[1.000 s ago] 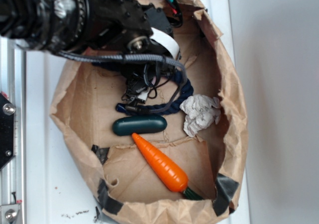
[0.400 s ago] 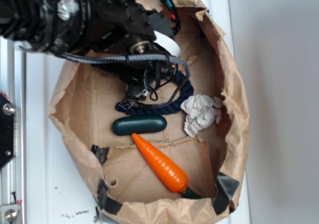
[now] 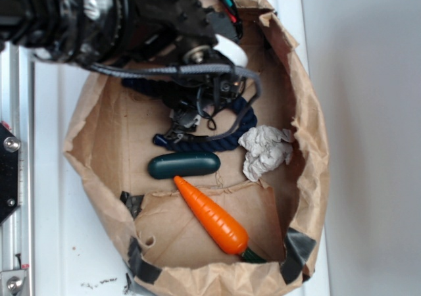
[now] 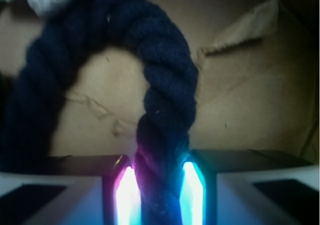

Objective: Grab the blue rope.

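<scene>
Black arm (image 3: 99,16), ribbed housing, silver tape patch, round metal screw. Grey braided cable (image 3: 164,69) across body; red, green wires near top. Gripper (image 4: 159,195) fingers (image 4: 65,195) pale, inner edges glowing pink and cyan.

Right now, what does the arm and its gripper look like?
The arm is black, with silvery tape on one joint, a grey braided cable and thin black wires. In the wrist view the gripper has black-and-white fingers with inner edges glowing pink and cyan.
</scene>
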`<state>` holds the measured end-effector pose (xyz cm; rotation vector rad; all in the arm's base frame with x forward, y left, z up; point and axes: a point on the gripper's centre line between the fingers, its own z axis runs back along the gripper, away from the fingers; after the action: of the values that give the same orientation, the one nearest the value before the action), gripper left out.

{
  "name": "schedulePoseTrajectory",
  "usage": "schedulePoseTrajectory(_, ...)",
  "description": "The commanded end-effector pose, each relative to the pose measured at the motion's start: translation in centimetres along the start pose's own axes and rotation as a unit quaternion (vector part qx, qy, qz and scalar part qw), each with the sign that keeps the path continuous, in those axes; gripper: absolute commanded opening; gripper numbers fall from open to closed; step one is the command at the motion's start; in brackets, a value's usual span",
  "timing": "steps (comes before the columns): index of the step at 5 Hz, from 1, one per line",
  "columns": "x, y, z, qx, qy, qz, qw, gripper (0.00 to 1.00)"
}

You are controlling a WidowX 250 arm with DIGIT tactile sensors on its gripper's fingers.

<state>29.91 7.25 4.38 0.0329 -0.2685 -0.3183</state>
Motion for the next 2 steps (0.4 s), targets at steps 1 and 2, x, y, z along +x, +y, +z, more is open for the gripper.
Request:
schedulePoseTrajectory(1, 3.9, 1.8, 11.6, -0.033, -0.034, 0.035, 0.998, 0.00)
schedulePoseTrajectory(2, 3.6, 0.7, 16.4, -0.037, -0.032, 0.056, 0.997, 0.00)
